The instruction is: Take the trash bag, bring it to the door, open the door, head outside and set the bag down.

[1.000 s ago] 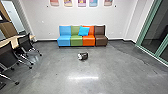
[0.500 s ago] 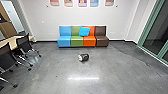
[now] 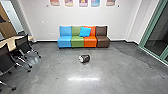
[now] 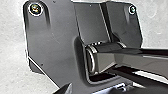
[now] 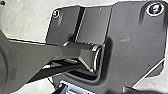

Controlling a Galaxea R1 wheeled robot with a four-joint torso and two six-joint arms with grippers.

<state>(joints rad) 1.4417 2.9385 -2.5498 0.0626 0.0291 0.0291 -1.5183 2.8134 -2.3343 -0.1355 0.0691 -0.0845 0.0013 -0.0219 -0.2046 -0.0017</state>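
In the head view, the trash bag (image 3: 84, 58), a small dark bundle with a whitish left end, lies on the grey floor in front of the row of seats. Nothing is touching it there. Green-framed glass panels (image 3: 160, 37) stand along the right side; whether one of them is a door I cannot tell.
Blue, green, orange and brown seats (image 3: 102, 42) line the far wall, with a blue cushion (image 3: 85, 32) on them. At the left are black wheeled chairs (image 3: 23, 45) by a light wooden table (image 3: 11, 43).
The head camera has moved a little, so the whole scene has shifted slightly. The bag shows somewhat nearer and lower; it has not visibly moved on the floor.
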